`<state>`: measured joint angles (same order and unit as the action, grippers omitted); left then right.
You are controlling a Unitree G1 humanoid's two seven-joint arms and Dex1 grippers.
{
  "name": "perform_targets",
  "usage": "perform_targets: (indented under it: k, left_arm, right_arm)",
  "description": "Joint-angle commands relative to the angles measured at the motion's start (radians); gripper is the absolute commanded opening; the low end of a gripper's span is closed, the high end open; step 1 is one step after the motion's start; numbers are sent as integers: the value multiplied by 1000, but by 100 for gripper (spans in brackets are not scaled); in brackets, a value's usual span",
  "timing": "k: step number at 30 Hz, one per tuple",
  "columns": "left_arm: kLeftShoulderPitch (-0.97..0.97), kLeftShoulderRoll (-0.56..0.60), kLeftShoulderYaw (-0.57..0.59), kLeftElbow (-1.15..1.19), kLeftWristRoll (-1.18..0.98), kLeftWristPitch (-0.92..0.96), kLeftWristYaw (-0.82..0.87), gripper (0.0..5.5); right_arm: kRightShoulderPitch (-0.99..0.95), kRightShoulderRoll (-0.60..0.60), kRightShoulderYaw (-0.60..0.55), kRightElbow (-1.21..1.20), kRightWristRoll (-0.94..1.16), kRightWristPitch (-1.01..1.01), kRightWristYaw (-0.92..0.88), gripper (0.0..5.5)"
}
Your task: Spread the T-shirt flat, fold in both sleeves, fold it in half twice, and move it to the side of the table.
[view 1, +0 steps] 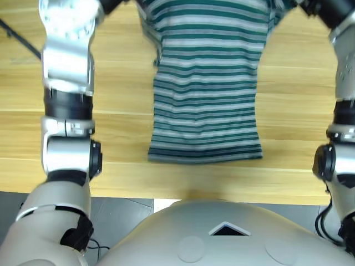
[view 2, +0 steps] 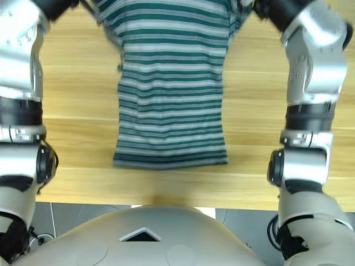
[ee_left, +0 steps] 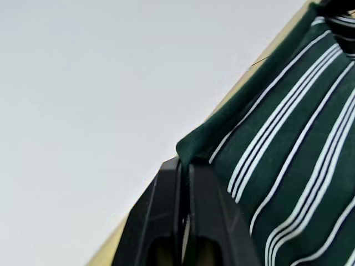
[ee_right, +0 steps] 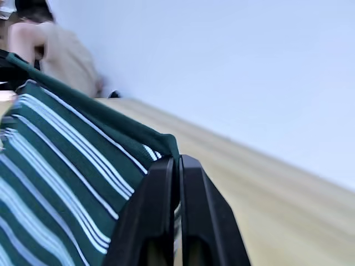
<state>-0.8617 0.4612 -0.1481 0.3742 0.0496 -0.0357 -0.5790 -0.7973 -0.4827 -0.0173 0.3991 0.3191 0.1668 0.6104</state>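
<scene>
We see a soft T-shirt (view 1: 205, 100), dark green with thin pale stripes. It runs in a long, narrowing shape over the smooth, light wood-grain desk (view 1: 288, 83), and its straight lower hem lies close to the desk's near edge. Our left pincer (ee_left: 183, 221), black and wedge-shaped, is pressed together on a plain green border of the cloth. Our right pincer (ee_right: 178, 221) pinches another green border likewise.

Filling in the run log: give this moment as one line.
stage: spreading | green-and-white striped T-shirt: hem on light wooden table | left gripper: shut on shirt edge | right gripper: same
</scene>
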Motion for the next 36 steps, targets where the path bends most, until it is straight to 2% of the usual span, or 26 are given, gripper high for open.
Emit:
perform_targets:
  k: [1, 5, 9, 11, 15, 18, 22, 26, 29, 32, 34, 36]
  left_arm:
    - [-507, -65, -56, 505, 160, -119, 160, 0]
    - [-607, -44, -29, 625, 169, -210, 220, 0]
    - [-472, -5, -54, 554, 171, -307, 118, 0]
    - [-323, 18, -68, 413, 158, -321, 52, 0]
    - [158, 79, -148, -45, 127, -281, -96, 0]
    - [434, 98, -200, -272, 149, -243, -123, 0]
    - [563, 138, -172, -497, 157, -165, -151, 0]
    - [663, 289, -95, -778, 123, -166, -253, 0]
    - [787, 388, -86, -955, 93, -173, -331, 0]
    - [882, 446, -115, -1020, 141, -209, -369, 0]
    - [922, 467, -126, -1034, 156, -221, -386, 57]
    - [975, 497, -143, -1051, 163, -235, -413, 87]
  right_arm:
    - [-395, 2, -8, 421, -141, -208, -102, 1]
    - [-472, -13, -47, 500, -141, -294, -122, 1]
    - [-361, -11, -42, 412, -143, -323, -41, 1]
    - [-183, -24, 10, 225, -175, -324, 11, 1]
    - [310, -59, 161, -288, -182, -226, 111, 1]
    - [518, -106, 217, -472, -207, -190, 160, 1]
    - [590, -166, 171, -591, -168, -129, 203, 1]
    - [688, -244, 127, -707, -114, -132, 284, 1]
    - [780, -287, 151, -800, -103, -151, 350, 1]
    - [806, -309, 178, -828, -133, -165, 381, 1]
    - [810, -321, 187, -836, -144, -165, 395, 0]
    - [815, -327, 186, -862, -125, -140, 406, 0]
